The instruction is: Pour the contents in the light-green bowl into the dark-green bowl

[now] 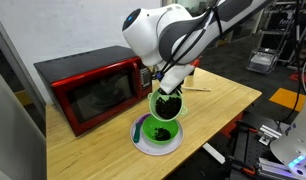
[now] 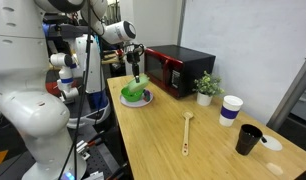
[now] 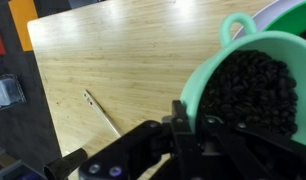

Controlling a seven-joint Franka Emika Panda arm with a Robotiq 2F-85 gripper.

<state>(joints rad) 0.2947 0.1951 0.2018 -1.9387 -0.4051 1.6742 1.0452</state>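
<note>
The gripper (image 1: 168, 90) is closed on the rim of the pale mint-green round plastic bowl (image 1: 165, 104), which is tilted and filled with dark loose bits (image 3: 255, 90). The vivid dark-green shallow bowl (image 1: 159, 131) sits directly below on a white round plate (image 1: 143, 146). Pouring likely needs further tipping.

arm (image 1: 148, 32): glossy white rounded shells, dark grey joint bands | jaws: matte black, blocky

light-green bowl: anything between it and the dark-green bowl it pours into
Nothing visible. The gripper holds the light-green bowl tilted above the dark-green bowl on the white plate, with only open air between them.
</note>
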